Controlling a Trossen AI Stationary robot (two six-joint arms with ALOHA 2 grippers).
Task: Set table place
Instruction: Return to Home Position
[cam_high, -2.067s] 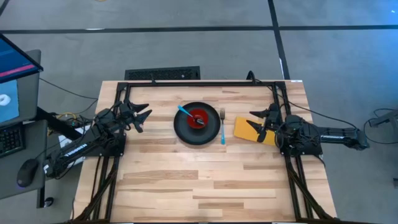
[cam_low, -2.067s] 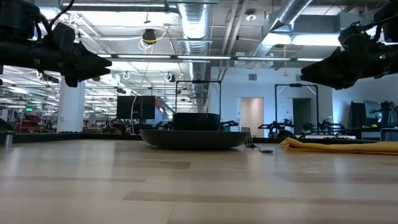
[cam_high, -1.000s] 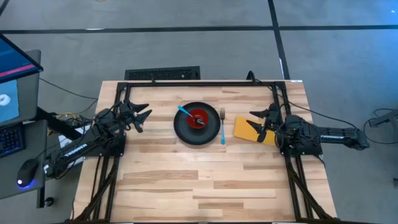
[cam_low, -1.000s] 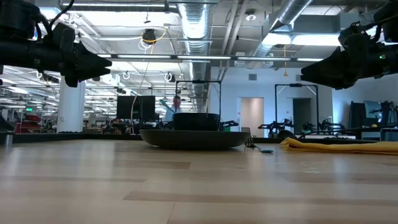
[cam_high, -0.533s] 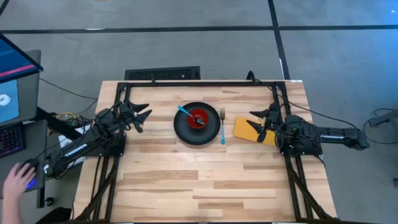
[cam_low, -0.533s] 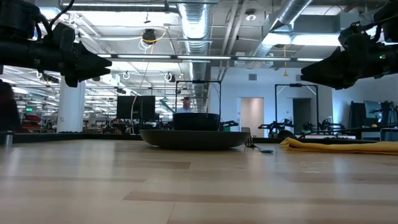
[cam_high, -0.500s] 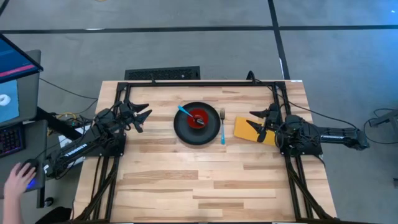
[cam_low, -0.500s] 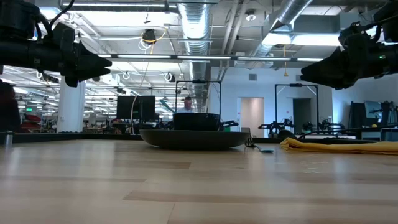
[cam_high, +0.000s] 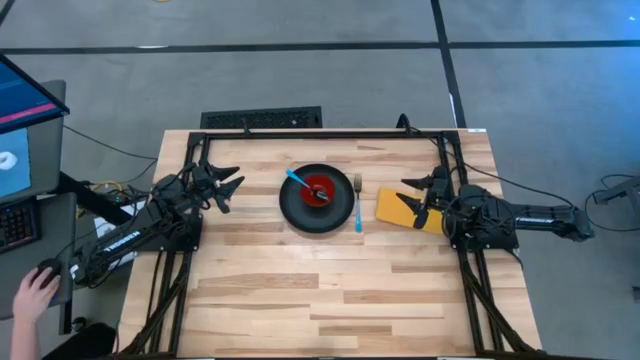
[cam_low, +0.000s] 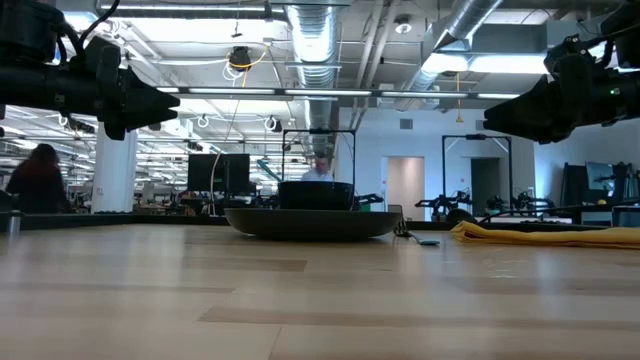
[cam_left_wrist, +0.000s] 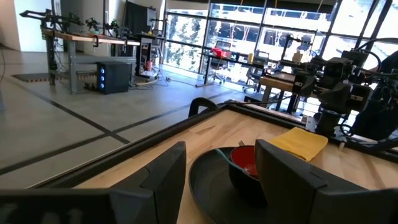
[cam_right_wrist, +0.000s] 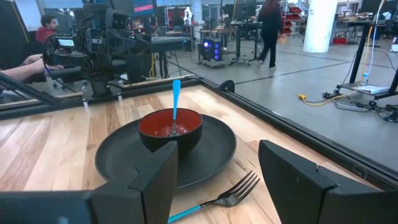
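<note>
As the table (cam_high: 330, 290) is looked down on from above, the place setting is found a little behind its middle, between the two arms. The round black plate (cam_high: 294, 210) lies flat on the wood, and the small red bowl (cam_high: 320, 189) is set inside it, near the middle of the plate. The blue-handled spoon (cam_high: 296, 179) is placed in the bowl, with its handle leaning out over the rim toward the left arm's side. The fork (cam_high: 358, 205) is laid just beside the right edge of the plate, with its metal tines pointing to the far edge of the table and its blue handle to the near edge. The yellow napkin (cam_high: 390, 206) is spread flat to the right of the fork, close to it but apart from it.

The left gripper (cam_high: 230, 186) is held above the table at the left side, well apart from the plate and pointed toward it. Its fingers are spread apart and nothing is held between them. The right gripper (cam_high: 412, 197) is held above the right part of the napkin, also pointed toward the plate. Its fingers are likewise spread and nothing is held. In the low view both grippers are seen raised clearly above the table surface.

A person's hand (cam_high: 36, 288) is rested on a mouse (cam_high: 58, 275) on the desk left of the table. Other people are seen in the room behind.
</note>
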